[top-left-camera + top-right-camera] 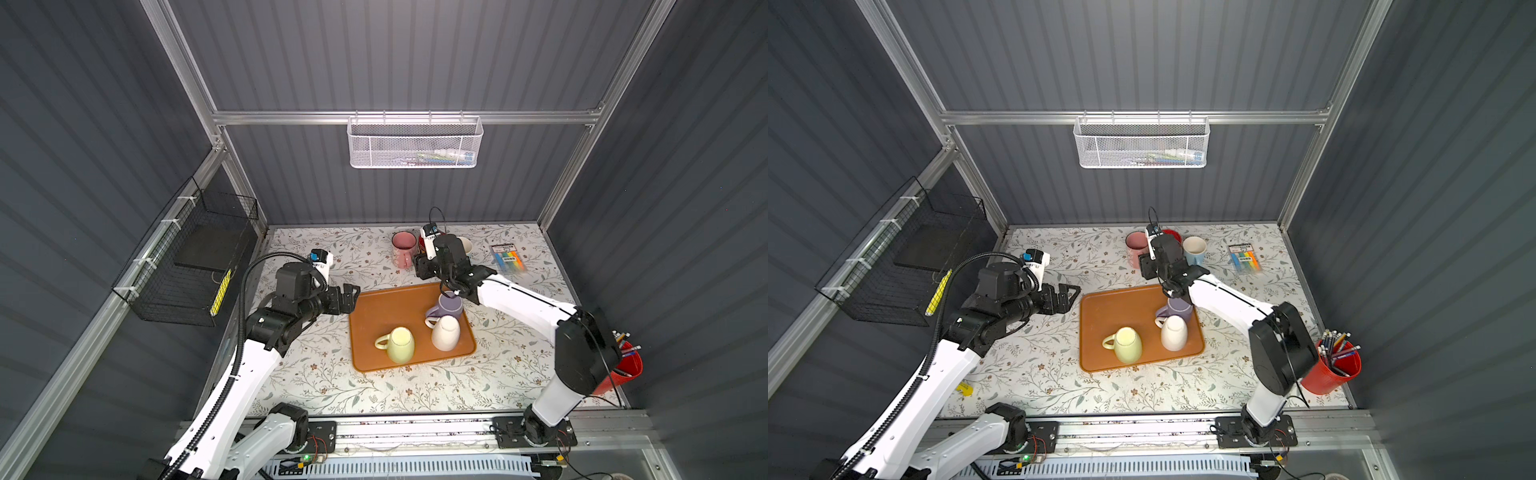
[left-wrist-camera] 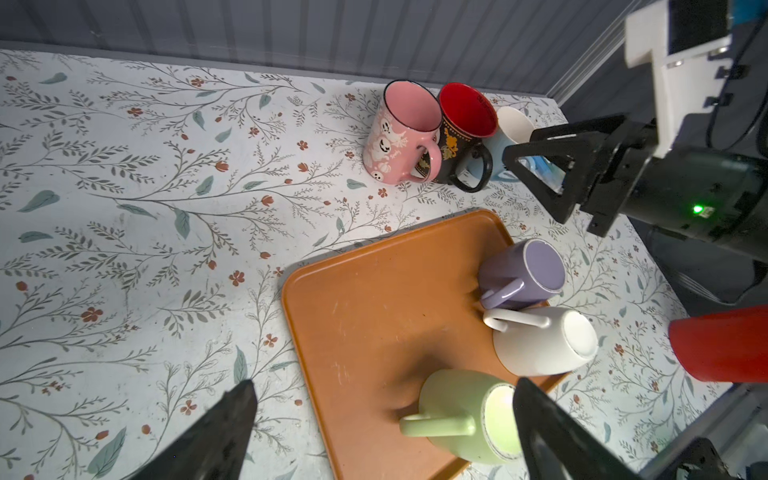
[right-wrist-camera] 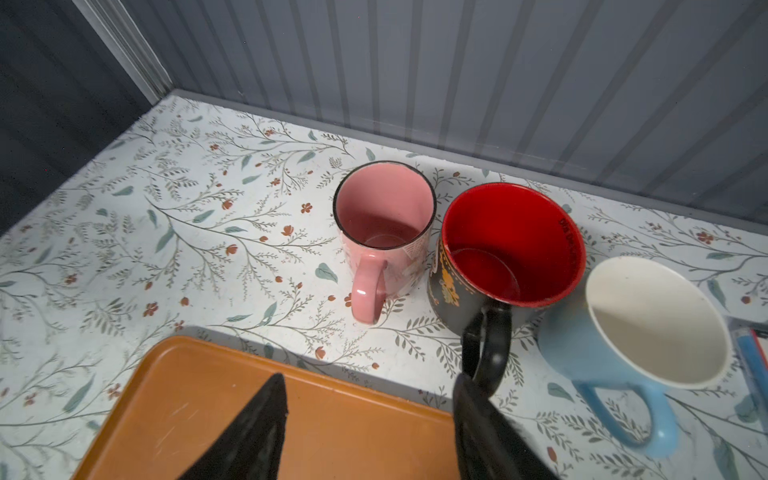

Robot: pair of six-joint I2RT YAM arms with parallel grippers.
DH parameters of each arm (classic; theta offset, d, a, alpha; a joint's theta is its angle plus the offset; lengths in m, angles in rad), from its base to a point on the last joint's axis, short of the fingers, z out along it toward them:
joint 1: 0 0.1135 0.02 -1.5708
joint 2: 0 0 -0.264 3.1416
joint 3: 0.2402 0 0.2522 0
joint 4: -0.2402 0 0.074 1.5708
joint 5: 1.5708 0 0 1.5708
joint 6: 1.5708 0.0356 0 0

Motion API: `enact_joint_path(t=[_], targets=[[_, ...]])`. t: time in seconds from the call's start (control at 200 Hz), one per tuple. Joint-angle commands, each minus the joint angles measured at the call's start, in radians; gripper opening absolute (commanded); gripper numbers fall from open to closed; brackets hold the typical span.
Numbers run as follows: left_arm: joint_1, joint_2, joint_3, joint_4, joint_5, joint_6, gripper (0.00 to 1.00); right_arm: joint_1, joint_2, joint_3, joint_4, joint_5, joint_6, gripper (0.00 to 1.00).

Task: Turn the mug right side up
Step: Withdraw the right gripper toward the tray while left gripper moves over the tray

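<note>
Grey walls; floral, perhaps papered tabletop

**Robotics lab test cell:** You face a booth boxed in by an aluminium frame and grey ribbed panels around a floral-covered table. At six o'clock, the left arm and right arm rise from a metal rail, beside bare wires and a circuit board showing a green light. A white mesh basket hangs at twelve o'clock and a black wire basket at nine. A red cup of pencils stands at four.
</note>
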Motion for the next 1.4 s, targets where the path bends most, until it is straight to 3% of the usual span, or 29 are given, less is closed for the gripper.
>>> enact_joint_path(t=[0.0, 0.295, 0.48, 0.66, 1.026, 1.396], targets=[[-0.008, 0.022, 0.030, -0.094, 0.034, 0.037, 0.92, 0.002, -0.086, -0.064, -0.022, -0.055, 0.026, 0.65], [-0.066, 0.160, 0.029, -0.116, -0.020, 0.025, 0.77, 0.107, -0.349, -0.315, -0.096, -0.022, 0.067, 0.63], [-0.167, 0.256, 0.018, -0.066, -0.105, -0.009, 0.77, 0.210, -0.446, -0.414, -0.168, -0.002, 0.110, 0.63], [-0.188, 0.300, -0.028, 0.007, -0.113, -0.064, 0.76, 0.298, -0.507, -0.473, -0.208, 0.019, 0.145, 0.65], [-0.209, 0.366, -0.147, 0.139, -0.111, -0.126, 0.66, 0.447, -0.502, -0.559, -0.210, 0.035, 0.239, 0.67], [-0.247, 0.412, -0.196, 0.207, -0.109, -0.151, 0.51, 0.463, -0.394, -0.548, -0.122, -0.009, 0.320, 0.68]])
